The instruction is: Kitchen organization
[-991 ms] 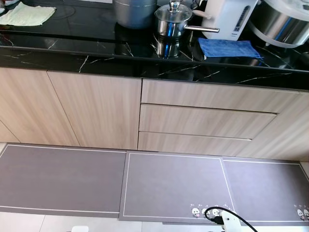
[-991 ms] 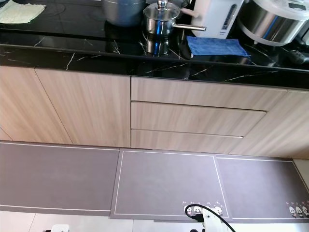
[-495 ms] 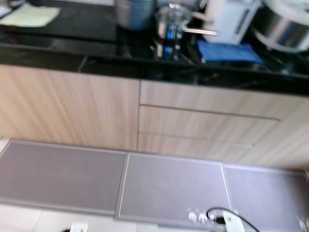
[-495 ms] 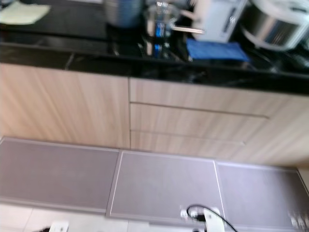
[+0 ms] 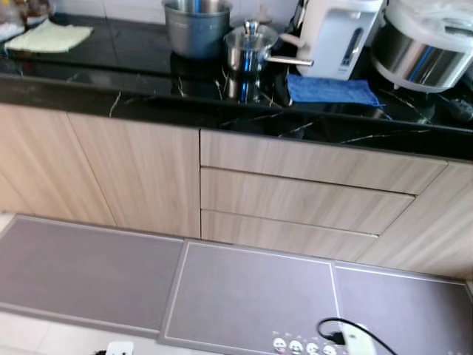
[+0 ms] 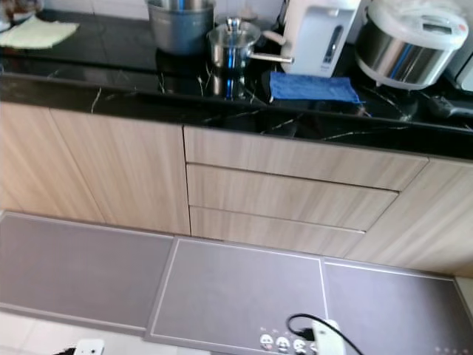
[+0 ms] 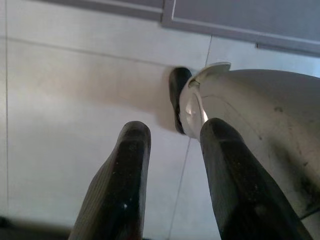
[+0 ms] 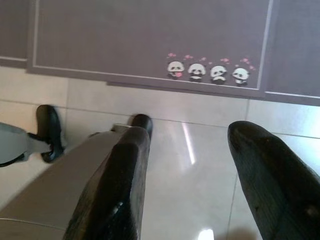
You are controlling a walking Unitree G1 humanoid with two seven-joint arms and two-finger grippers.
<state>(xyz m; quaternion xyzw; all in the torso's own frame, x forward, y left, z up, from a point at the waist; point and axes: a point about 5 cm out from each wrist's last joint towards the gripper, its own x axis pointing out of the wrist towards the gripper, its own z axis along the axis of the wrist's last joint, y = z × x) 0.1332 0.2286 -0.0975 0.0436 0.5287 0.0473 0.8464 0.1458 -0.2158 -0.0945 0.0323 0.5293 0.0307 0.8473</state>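
Black marble countertop (image 5: 148,92) with lidded steel saucepan (image 5: 250,46) lies ahead, above both grippers; left gripper (image 7: 170,165), right gripper (image 8: 192,170) hang floorward, jaws parted, empty.

Left gripper (image 7: 172,170): two long matte-black fingers (image 7: 125,180), rounded tips, faint scuffs. Right gripper (image 8: 200,175): same black fingers (image 8: 120,185). Silver-grey leg shell (image 7: 260,130), speckled; black foot (image 7: 177,97). Black cable (image 5: 347,329) on white forearm part (image 5: 358,342).

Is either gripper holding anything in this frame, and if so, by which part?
Nothing is held. The left gripper and right gripper both hang open over the floor tiles, with only floor between their fingers.
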